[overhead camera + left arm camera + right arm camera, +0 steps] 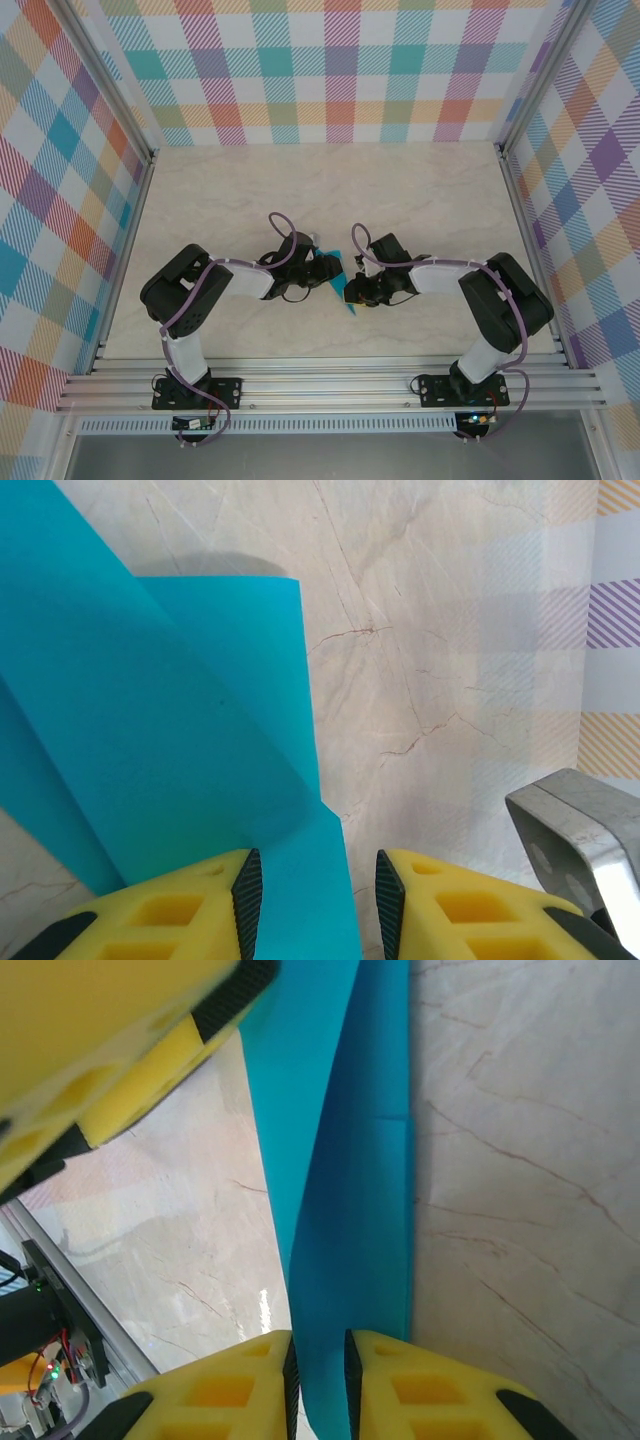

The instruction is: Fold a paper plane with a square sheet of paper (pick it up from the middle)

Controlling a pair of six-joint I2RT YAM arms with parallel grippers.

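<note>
Left gripper [315,885]: we see yellow jaws part-open, loosely straddling one edge of the teal-blue sheet of thin paper [180,730].
Right gripper [318,1355]: jaws narrow, sheet in the slit; pinched or not, we cannot tell.
Sheet: folded, between both grippers, over the middle of the cream marble-patterned table [400,190].

Pale marbled tabletop [330,190], pastel plaid walls [330,70] around

Both arms bend inward over the pale marbled worktop [330,190]. Left tool [322,270] and right tool [360,290] meet near its middle, just beside each other. Folded teal paper [346,290] sits between them, pointed corner toward the near edge. Jaw state part-open on both.
</note>
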